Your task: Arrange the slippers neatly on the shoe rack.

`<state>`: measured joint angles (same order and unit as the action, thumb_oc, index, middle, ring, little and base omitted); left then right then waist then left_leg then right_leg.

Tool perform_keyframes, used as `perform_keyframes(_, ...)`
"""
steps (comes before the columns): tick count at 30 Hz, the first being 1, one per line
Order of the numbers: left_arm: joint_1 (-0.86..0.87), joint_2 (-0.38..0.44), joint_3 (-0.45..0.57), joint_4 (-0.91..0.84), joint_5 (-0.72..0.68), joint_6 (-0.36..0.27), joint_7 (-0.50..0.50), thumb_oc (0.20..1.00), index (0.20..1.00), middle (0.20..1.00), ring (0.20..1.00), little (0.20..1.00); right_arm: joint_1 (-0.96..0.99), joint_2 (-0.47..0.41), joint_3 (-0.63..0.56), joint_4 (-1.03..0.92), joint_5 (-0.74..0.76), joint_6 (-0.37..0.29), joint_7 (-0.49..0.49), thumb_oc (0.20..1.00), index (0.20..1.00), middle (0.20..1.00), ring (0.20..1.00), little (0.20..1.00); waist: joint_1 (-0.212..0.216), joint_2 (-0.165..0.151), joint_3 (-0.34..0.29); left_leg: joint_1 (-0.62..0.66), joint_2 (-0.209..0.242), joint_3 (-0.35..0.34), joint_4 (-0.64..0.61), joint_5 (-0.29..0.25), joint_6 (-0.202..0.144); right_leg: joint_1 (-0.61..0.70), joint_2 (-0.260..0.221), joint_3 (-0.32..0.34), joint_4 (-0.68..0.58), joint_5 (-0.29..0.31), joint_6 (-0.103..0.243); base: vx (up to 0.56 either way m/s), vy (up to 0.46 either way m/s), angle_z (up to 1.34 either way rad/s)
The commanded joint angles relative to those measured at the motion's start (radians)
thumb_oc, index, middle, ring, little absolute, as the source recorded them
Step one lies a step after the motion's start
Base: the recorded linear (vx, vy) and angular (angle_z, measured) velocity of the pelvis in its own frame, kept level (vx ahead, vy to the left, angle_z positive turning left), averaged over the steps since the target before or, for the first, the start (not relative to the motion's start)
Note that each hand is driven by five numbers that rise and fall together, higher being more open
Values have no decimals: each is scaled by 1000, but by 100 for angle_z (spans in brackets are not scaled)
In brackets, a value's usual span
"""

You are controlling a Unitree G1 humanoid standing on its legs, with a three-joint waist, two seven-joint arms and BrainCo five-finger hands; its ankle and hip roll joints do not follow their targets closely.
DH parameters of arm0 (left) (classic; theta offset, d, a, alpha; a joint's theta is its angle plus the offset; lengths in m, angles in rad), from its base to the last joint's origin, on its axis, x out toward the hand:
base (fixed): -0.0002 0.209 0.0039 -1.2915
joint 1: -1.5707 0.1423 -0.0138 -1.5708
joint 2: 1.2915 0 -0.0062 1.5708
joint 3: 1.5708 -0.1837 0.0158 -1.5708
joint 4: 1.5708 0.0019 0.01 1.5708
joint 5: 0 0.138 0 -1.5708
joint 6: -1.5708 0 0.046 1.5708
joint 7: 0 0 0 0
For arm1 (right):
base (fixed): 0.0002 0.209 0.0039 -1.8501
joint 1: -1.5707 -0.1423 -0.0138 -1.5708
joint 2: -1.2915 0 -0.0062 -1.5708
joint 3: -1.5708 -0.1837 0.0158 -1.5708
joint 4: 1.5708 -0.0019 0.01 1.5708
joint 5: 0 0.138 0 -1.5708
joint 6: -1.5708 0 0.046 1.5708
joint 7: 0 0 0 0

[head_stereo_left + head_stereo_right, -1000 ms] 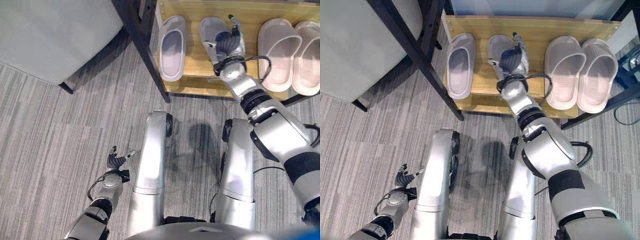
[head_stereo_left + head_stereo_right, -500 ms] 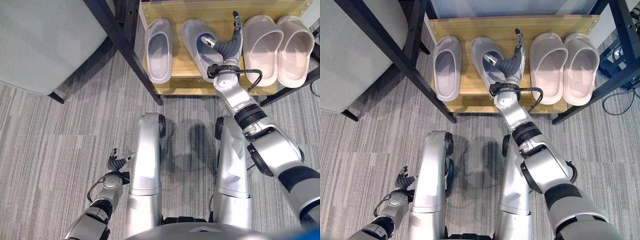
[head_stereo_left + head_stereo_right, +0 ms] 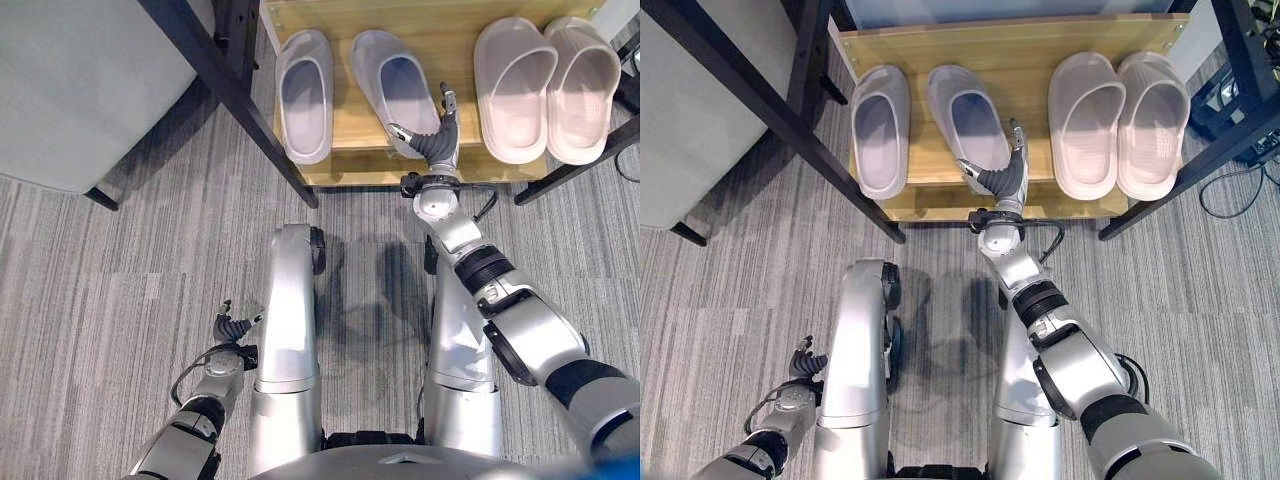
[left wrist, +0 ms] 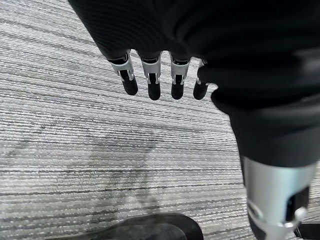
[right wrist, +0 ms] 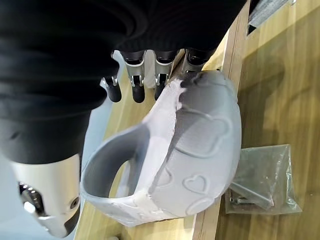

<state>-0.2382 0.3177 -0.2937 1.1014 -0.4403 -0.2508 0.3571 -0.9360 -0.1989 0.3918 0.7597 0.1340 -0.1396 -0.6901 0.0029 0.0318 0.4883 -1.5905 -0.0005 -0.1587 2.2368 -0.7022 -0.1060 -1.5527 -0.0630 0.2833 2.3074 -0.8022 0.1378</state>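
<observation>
Right hand (image 3: 432,140) drawn back from skewed grey slipper (image 3: 398,88) to its heel; fingers straight, nothing held. Slipper on shoe rack (image 3: 440,20), just left of the fingers, long axis angled off neighbouring grey slipper (image 3: 304,92). Left hand (image 3: 233,325) far off, relaxed.

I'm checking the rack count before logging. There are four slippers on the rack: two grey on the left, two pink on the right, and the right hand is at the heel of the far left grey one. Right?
Not quite. The right hand is at the heel of the second grey slipper, not the far left one, as the left eye view shows. The rest holds: four slippers on the rack, with the pink pair on the right.
</observation>
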Motion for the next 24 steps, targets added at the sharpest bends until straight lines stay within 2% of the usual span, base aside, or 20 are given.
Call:
perform_keyframes(1,18,-11,-13,13,27,-12,24,1000,1000,1000,1000,1000,-66,9,34,-120,-3,-50,26,1000,1000,1000,1000,1000,49,14,-24,20,-29,-39,75,-113,84,54,5,76,49,163,-120,0,0,0)
perform_keyframes(15,-2,-16,-13,41,53,0,37,1000,1000,1000,1000,1000,-64,83,88,-160,-3,-61,58,1000,1000,1000,1000,1000,50,20,-9,20,-34,-39,102,-117,79,62,9,83,79,163,-117,0,0,0)
perform_keyframes(24,5,-15,-14,59,69,11,33,1000,1000,1000,1000,1000,-71,88,106,-151,-9,-44,84,1000,1000,1000,1000,1000,50,21,-8,20,-42,-42,109,-118,73,66,12,89,87,164,-117,0,-3,0)
